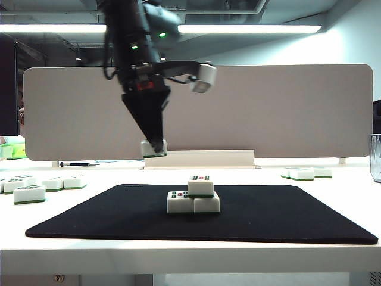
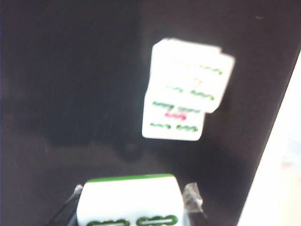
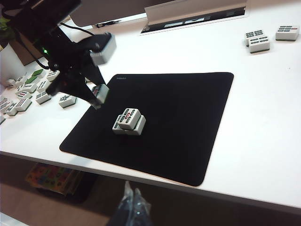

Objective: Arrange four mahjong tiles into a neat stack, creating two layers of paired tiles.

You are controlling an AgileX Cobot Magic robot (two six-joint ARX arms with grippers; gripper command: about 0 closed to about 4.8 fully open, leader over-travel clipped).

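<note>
Exterior, left claw [image 1: 154, 148]: closed on 1 mahjong tile [image 1: 153, 149], hanging above the black mat [image 1: 286, 220], up and left of the pile.
Exterior, pile [image 1: 193, 196]: 3 tiles near the mat's middle, 2 side by side, 1 on top.
Left wrist, carried tile [image 2: 129, 200]: clamped between the fingers, green back showing; pile [image 2: 183, 89] blurred on the mat beyond.
Right wrist, right claw [image 3: 131, 205]: tips together, closed, empty, off the tabletop [image 3: 263, 117] edge nearest the mat.
Right wrist, spare tiles [image 3: 28, 89]: scattered on the tabletop beside the mat.
</note>
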